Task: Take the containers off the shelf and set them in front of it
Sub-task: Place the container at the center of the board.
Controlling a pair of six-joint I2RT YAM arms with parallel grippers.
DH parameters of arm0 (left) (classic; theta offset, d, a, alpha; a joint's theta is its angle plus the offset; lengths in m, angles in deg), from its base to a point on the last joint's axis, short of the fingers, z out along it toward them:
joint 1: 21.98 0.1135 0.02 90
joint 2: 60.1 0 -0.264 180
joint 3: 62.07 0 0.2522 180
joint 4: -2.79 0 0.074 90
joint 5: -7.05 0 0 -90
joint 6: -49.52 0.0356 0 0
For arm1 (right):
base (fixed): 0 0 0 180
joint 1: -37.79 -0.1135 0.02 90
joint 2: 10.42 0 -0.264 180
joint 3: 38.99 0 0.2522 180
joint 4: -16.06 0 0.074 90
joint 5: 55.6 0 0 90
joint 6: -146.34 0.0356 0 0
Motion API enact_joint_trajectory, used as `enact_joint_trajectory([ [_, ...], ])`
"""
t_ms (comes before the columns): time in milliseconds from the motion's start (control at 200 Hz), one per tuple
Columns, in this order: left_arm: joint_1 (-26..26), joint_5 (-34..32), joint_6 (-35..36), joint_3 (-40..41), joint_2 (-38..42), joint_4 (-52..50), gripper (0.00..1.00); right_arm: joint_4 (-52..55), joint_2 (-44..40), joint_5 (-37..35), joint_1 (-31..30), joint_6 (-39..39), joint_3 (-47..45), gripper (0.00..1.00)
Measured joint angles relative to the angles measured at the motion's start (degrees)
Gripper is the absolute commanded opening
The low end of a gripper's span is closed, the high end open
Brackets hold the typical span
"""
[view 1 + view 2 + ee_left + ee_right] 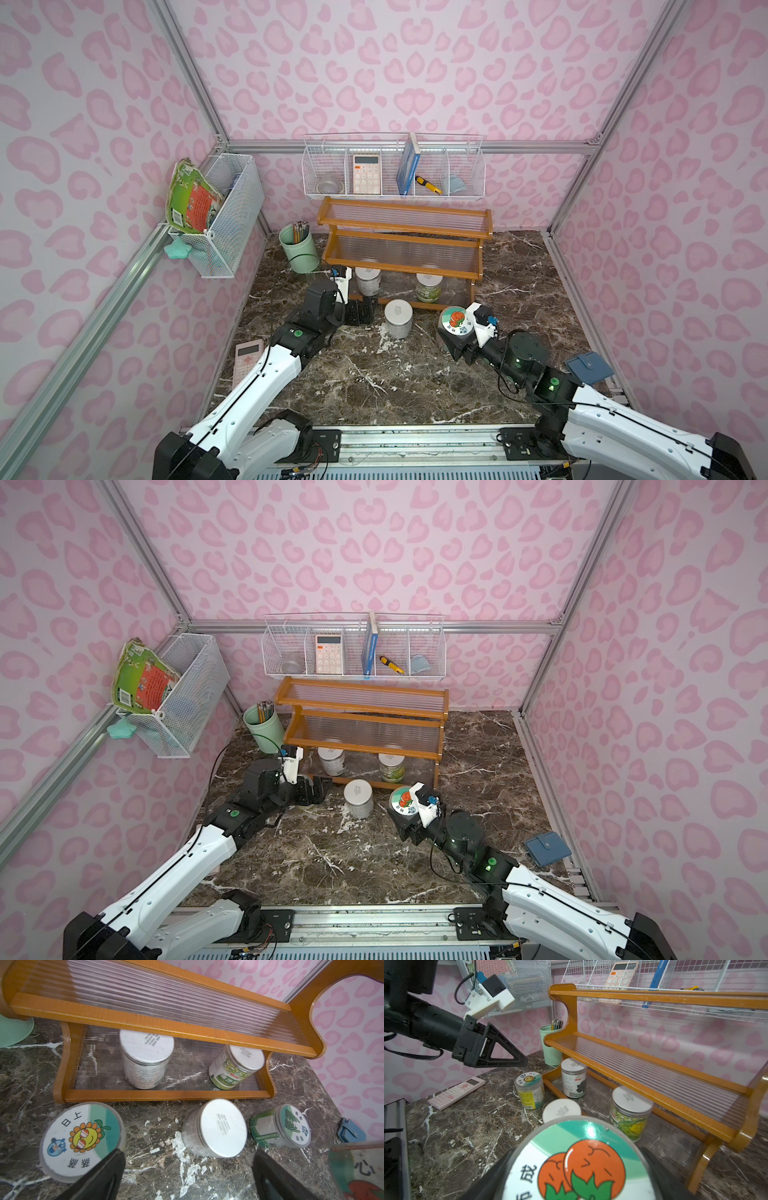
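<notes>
Marble top (pixel 374 386): shelf (pixel 403 249), pencil cup (pixel 299 249), pink calc (pixel 247 359), blue wallet (pixel 590 370), white-lid jar (pixel 398 318), sunflower-lid jar (pixel 83 1140), leaf-lid jar (pixel 280 1126).

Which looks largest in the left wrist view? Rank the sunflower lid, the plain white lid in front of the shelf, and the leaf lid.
1. sunflower lid, though it sits nearest the camera
2. plain white lid
3. leaf lid

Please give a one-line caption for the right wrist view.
Right gripper holds the orange-fruit jar near the shelf; black-labelled jar and green-labelled jar stand on its lowest tier.

Both arms reach forward, left tool (pixel 360 311) spread wide, right tool (pixel 458 334) clamped on a jar (pixel 454 319).
</notes>
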Motion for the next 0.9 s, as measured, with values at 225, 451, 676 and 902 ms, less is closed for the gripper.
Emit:
enact_joint_trajectory([
  [225,0.0,-0.2,0.0,0.7,0.8,0.1,0.99,0.0,-2.0,-2.7,-2.4,1.6,-5.4,0.75],
  [451,0.0,-0.2,0.0,0.8,0.5,0.1,0.99,-0.1,-6.2,-4.0,-4.2,3.6,-11.0,0.75],
  [676,0.0,-0.4,0.0,1.5,0.5,0.1,0.99,-0.1,-10.6,-6.3,-5.6,6.0,-16.0,0.75],
  [902,0.0,-0.8,0.0,1.9,0.4,0.5,0.99,-1.2,-10.1,-8.8,-5.6,7.7,-19.0,0.76],
])
